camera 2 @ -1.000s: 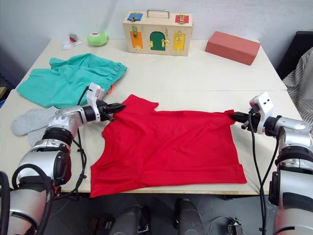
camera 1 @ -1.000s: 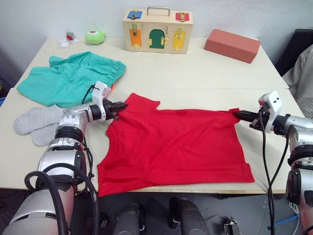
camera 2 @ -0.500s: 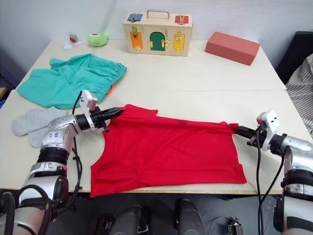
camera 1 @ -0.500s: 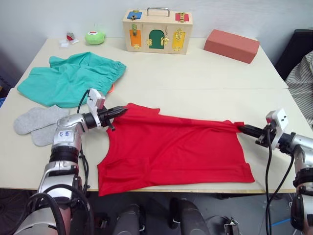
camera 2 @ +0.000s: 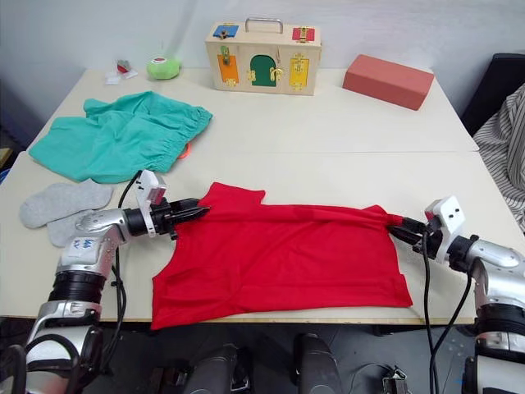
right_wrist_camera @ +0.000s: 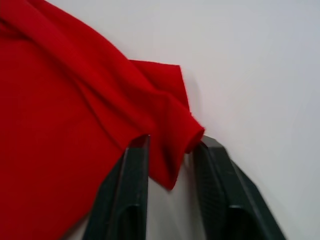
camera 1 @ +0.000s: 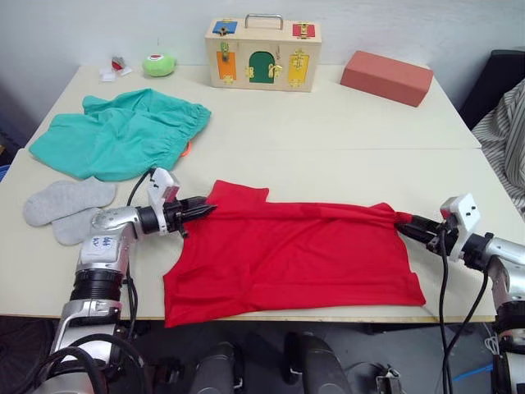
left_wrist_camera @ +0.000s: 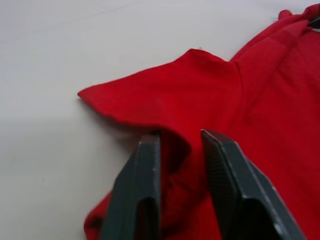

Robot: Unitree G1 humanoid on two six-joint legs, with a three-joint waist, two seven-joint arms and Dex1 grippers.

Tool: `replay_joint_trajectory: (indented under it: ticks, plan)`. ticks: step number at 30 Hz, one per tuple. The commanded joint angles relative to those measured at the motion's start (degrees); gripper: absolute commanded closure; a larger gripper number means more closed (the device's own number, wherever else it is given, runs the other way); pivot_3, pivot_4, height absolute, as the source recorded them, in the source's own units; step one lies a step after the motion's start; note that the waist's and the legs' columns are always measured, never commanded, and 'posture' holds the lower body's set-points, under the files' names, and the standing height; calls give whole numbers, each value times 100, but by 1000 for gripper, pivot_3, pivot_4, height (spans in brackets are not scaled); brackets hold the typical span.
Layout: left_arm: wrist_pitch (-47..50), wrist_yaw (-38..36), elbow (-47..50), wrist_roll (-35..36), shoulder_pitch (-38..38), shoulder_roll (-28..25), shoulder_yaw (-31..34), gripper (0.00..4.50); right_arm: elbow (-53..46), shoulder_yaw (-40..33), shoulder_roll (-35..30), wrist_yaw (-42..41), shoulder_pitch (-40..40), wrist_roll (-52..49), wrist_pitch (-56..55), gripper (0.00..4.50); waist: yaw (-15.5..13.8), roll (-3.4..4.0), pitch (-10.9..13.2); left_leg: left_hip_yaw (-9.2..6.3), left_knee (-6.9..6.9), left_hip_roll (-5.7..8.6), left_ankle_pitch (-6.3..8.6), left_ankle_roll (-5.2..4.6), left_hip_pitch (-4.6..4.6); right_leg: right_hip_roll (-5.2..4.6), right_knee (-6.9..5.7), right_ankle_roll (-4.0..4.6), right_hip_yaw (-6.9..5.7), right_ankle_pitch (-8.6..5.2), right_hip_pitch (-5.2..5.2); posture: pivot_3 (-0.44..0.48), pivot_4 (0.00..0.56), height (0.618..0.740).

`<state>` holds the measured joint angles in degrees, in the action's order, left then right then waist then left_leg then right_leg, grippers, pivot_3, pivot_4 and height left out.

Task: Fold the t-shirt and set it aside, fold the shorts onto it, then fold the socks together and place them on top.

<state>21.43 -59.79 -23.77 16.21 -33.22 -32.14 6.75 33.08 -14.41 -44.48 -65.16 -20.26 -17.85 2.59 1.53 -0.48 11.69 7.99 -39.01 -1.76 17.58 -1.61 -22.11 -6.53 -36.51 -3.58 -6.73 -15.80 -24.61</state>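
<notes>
The red t-shirt lies stretched across the table's near half, its far edge folded over toward me. My left gripper is partly open at the shirt's left corner, cloth loose between its fingers. My right gripper is partly open around the shirt's right corner. The teal shorts lie spread at the far left. The two grey socks rest side by side at the left edge, just left of my left arm.
A wooden latch box stands at the back middle, a salmon-red block at the back right. A green round toy and small bits sit at the back left. A striped cloth hangs beyond the right edge.
Both grippers have drawn the shirt's far edge toward me and lower, folding it over. The shirt now looks shorter front to back.
</notes>
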Motion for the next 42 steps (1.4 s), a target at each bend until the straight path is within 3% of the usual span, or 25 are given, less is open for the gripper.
replay_joint_trajectory:
  ticks: [1,6,7,12,18,22,26,29,36,41,42]
  plan:
    - [848,-107,273,258,-104,-467,125,1986,-863,-515,-422,-62,414,-327,152,1838,-12,0,0,-1,0,1,1,-1,0,-1,0,0,0,0,1,0,150,740]
    - [2083,-205,-36,422,-679,-929,7,356,-2026,-928,-613,-14,1084,-492,-28,12,-41,-6,-2,-4,-1,2,4,-5,1,-1,4,0,-2,0,4,0,150,740]
    - [2351,-127,-190,297,-878,-995,-130,28,-2322,-976,-622,3,1198,-556,45,0,-42,-9,-4,-6,-1,1,4,-4,1,-1,4,0,-3,0,5,0,150,740]
    - [2222,303,-1589,27,-2028,-557,-262,28,-3459,-818,-474,266,1279,-756,379,0,-118,-9,-4,-3,-2,3,5,-2,3,2,1,0,1,0,4,0,150,740]
    - [1858,924,-3427,-659,-3138,259,-734,28,-3984,-428,-174,562,1047,-851,715,0,-163,-19,-1,3,-3,7,6,-5,0,15,4,0,1,0,2,0,150,740]
    - [1476,1022,-3982,-804,-3413,640,-727,28,-4080,-384,-112,599,1124,-841,716,0,-215,-20,-1,3,-6,16,7,-13,-3,16,4,-3,0,1,2,0,150,740]
    - [1341,635,-4106,-1044,-3411,920,-991,28,-4199,-413,-113,581,1268,-947,793,0,-281,-21,-2,3,-8,15,7,-15,-2,12,5,-6,0,3,3,0,150,740]
    - [1027,704,-4178,-1260,-3377,1092,-1104,602,-4254,-472,-125,601,1389,-972,770,0,-304,-22,-3,2,-8,20,8,-18,-1,13,6,-6,-2,3,5,0,150,740]
    - [330,977,-4324,-1403,-3342,1332,-968,2819,-4389,-644,-138,648,1705,-1016,737,0,-307,-26,-5,2,-9,26,13,-34,-2,1,14,-16,-1,9,9,0,150,740]
    - [-589,496,-4042,-1195,-3006,1348,-757,4389,-4414,-767,-142,670,1945,-1023,701,0,-287,-26,-5,3,-9,23,15,-37,-4,-1,26,-22,-2,12,10,0,150,740]
    - [-871,359,-3943,-1116,-2918,1310,-668,4452,-4459,-795,-152,636,2042,-1095,781,0,-284,-26,-5,6,-9,21,16,-37,-5,-2,27,-23,-2,13,9,0,150,740]
